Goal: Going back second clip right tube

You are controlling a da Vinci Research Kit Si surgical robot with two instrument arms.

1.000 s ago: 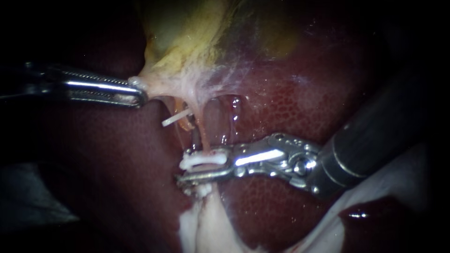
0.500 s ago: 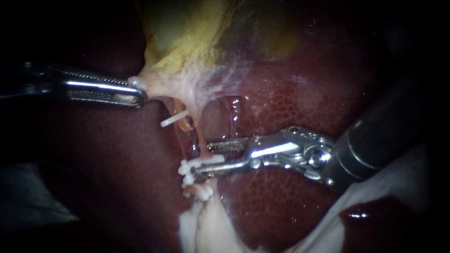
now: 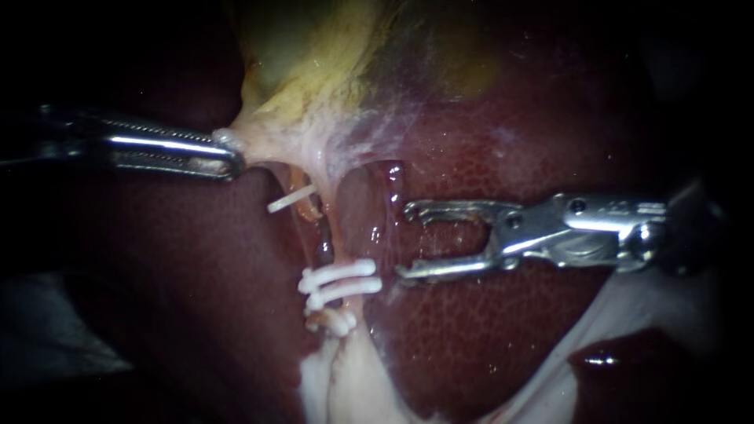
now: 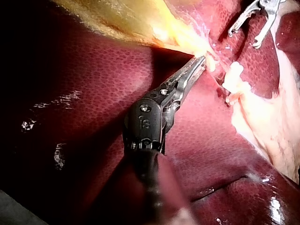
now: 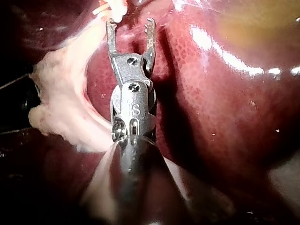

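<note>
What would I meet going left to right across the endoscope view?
Left instrument, shut on pale tissue → white clips → right instrument, jaws open.

Shafts of the left instrument (image 3: 234, 157) and right instrument (image 3: 404, 242) are lost in darkness at the edges.

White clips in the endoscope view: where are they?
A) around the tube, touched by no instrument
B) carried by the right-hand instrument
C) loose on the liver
A: the white clips sit across the tube; the right instrument stands open, apart from them, and the left instrument grips pale tissue.
</note>
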